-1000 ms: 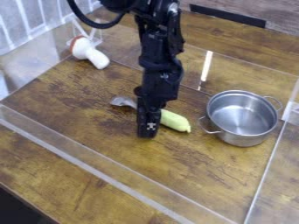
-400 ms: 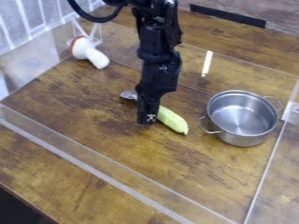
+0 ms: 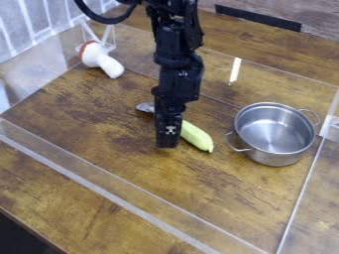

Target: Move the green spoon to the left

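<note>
The green spoon lies on the wooden table, left of the pot. Its yellow-green handle points to the lower right, and its silver bowl peeks out to the upper left of the arm. My gripper points straight down over the spoon's neck, hiding the spoon's middle. Its black fingers sit at table level against the near end of the handle. They read as one dark block, so neither the gap between them nor any grip shows.
A steel pot stands right of the spoon. A white-handled utensil with a reddish end lies at the back left, and a thin white streak of reflected light at the back. Clear plastic walls fence the wooden table.
The spoon's silver bowl has swung a little toward the back, so the spoon lies more steeply. The gripper stays over the same spot on the spoon.
</note>
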Action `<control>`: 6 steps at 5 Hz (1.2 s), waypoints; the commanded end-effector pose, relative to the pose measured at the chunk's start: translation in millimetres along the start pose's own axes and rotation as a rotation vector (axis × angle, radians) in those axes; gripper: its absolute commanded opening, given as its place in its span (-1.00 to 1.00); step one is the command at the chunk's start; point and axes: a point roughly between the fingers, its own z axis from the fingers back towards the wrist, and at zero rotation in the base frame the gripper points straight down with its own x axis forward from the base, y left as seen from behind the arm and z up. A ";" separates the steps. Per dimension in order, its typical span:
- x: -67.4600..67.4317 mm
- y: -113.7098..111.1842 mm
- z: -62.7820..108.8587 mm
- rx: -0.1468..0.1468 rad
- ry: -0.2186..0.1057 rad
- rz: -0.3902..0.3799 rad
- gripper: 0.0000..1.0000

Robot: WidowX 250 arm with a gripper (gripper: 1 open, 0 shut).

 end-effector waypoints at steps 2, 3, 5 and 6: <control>-4.1 14.5 13.5 0.032 -0.040 0.028 -1.00; -4.5 14.5 14.9 0.024 -0.047 0.031 -1.00; -5.2 13.7 18.6 0.007 -0.059 0.038 -1.00; -12.0 19.2 36.6 0.019 -0.052 0.076 -1.00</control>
